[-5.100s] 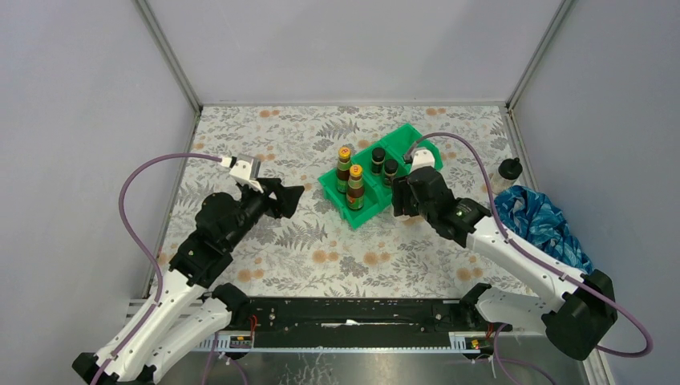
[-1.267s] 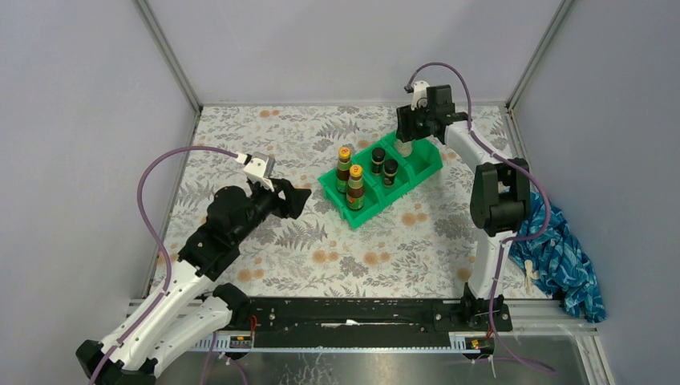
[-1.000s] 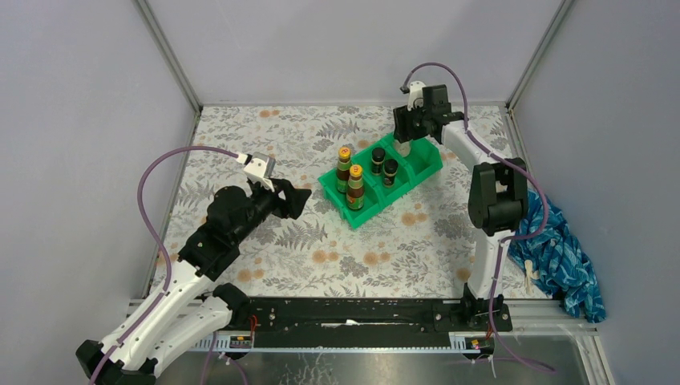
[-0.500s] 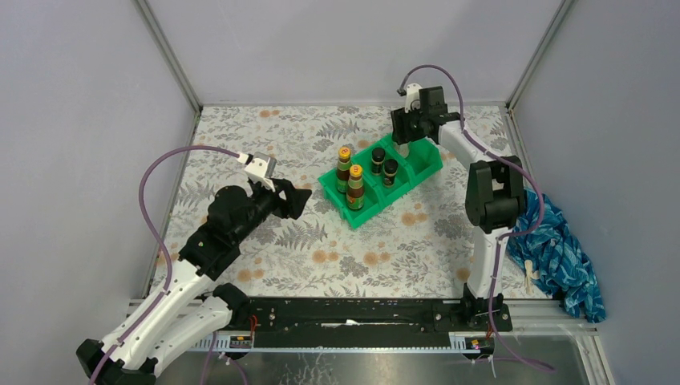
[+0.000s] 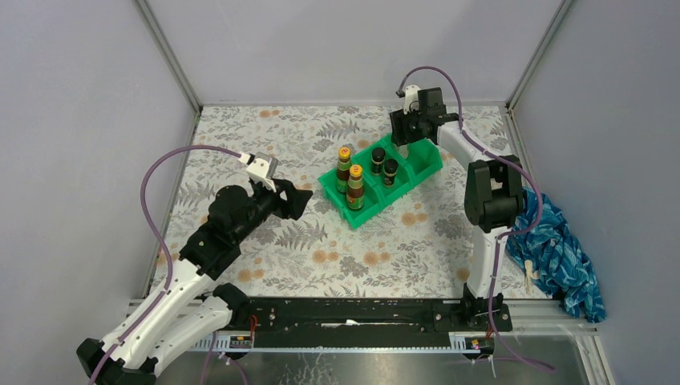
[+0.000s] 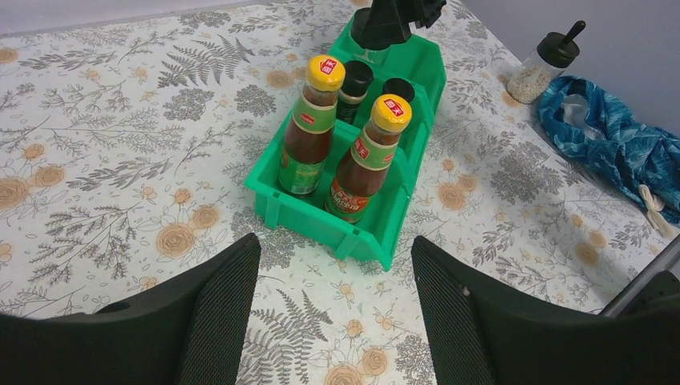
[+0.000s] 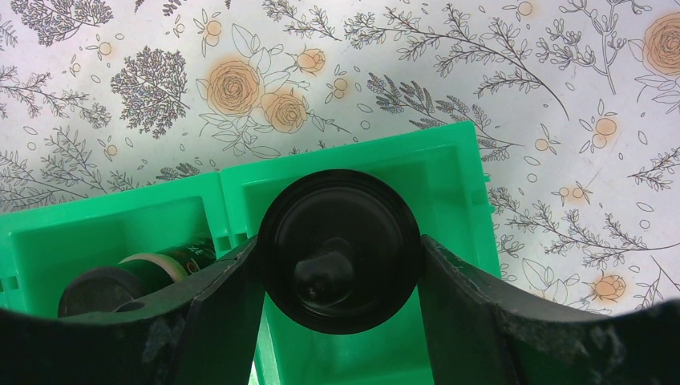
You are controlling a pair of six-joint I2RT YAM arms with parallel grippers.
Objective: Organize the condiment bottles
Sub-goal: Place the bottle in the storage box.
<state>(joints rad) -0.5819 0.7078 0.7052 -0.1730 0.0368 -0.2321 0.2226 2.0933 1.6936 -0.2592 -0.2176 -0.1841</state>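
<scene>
Lowered into the far end compartment of the green bin (image 7: 437, 164), a black-lidded jar (image 7: 340, 250) is clamped by its lid in the right jaws. Two dark black-capped jars (image 6: 353, 80) stand in the middle compartment and two yellow-capped brown bottles (image 6: 309, 128) in the near one. Another clear jar (image 6: 545, 66) stands on the table (image 6: 120, 160) beside a blue cloth (image 6: 617, 152). The left jaws are spread and empty, near the bin.
</scene>
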